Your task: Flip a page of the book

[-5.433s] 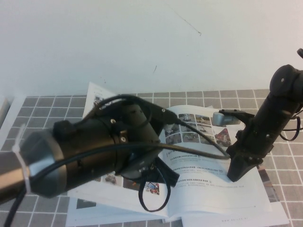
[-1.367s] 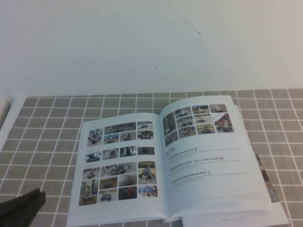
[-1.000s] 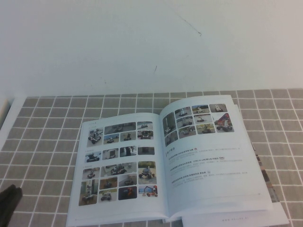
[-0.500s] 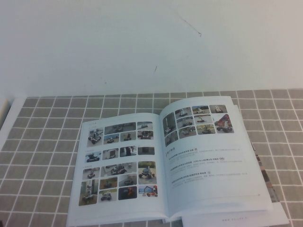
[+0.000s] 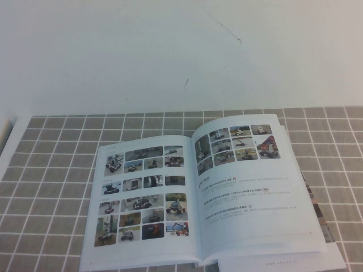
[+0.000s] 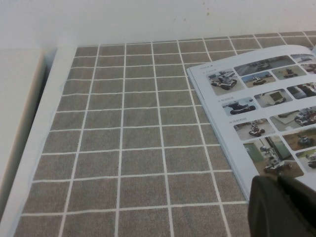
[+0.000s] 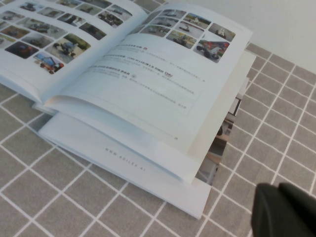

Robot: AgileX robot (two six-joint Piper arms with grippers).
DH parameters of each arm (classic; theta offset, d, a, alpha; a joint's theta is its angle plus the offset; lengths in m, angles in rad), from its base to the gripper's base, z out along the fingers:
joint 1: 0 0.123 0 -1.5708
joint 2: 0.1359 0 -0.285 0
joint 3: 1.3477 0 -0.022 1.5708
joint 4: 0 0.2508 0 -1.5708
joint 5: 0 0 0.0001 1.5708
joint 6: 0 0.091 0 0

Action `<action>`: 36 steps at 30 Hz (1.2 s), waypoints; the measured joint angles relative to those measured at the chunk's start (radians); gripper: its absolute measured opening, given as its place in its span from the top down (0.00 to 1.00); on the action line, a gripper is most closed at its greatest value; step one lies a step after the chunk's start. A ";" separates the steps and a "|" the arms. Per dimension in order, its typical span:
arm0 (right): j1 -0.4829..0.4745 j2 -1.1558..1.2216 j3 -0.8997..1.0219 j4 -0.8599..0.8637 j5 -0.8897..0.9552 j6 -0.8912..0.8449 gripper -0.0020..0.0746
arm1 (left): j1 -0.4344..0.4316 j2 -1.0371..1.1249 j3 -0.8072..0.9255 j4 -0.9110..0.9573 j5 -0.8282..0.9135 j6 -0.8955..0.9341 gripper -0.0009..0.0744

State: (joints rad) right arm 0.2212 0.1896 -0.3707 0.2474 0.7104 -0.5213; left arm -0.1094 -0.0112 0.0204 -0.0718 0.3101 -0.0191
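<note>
The tiled counter (image 5: 51,170) is carrying the book (image 5: 249,198), lying open, the page (image 5: 142,198) flat on its left half. Both grippers, left (image 6: 281,207) and right (image 7: 284,210), are hanging off beside it; both are shut and empty.

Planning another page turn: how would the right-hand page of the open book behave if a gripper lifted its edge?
The page looks thin and glossy, so probably floppy and slippery. It already bows above the book, so should lift easily. Left gripper and right gripper sit off it.

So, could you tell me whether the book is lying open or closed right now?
Open: the book lies spread flat, photo grids showing on both facing pages. Neither gripper touches it; left gripper and right gripper sit off its edges.
</note>
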 joint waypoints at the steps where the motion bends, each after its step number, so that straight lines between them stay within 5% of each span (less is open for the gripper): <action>1: 0.000 0.000 0.000 0.000 0.000 0.000 0.98 | -0.002 0.000 0.000 0.000 0.000 0.000 0.99; 28: 0.000 -0.002 0.003 0.002 -0.003 0.000 0.98 | -0.033 -0.001 0.000 0.002 0.002 -0.008 0.99; 36: -0.089 -0.140 0.192 -0.072 -0.193 0.035 0.98 | -0.033 -0.001 -0.001 0.002 0.006 -0.008 0.99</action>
State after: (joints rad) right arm 0.1322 0.0501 -0.1790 0.1758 0.5171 -0.4860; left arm -0.1426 -0.0122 0.0190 -0.0700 0.3158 -0.0275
